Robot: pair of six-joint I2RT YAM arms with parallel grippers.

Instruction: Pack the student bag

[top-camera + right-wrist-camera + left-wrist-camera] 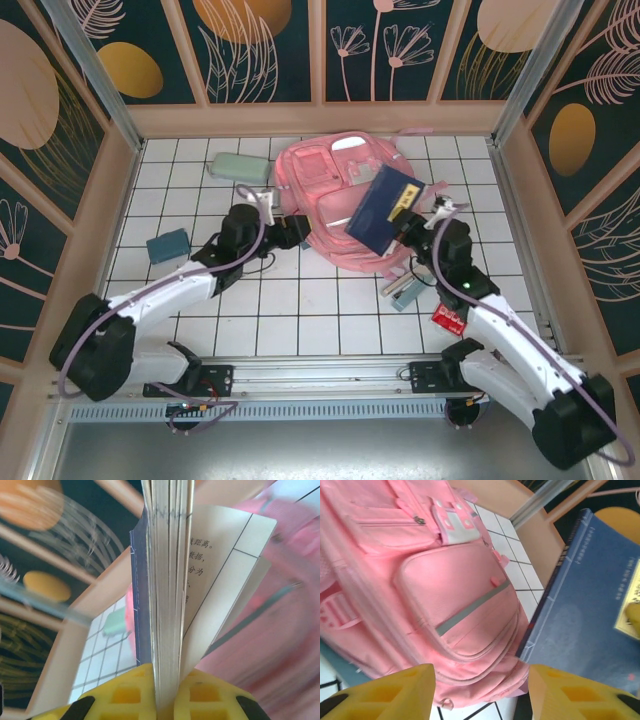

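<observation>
Item: large pink fabric backpack (320,185), likely soft, floppy, light; take it by strap or zip rim. Your right tool (167,680) clamps the dark-blue softcover book (385,205); left tool (480,680) half-open, empty.

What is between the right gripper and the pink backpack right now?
The blue book, clamped edge-on in the right gripper, tilts over the pink backpack; clearest in the top view.

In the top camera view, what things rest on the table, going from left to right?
From the left: teal box → mint-green pencil case → pink backpack → small red item.
</observation>
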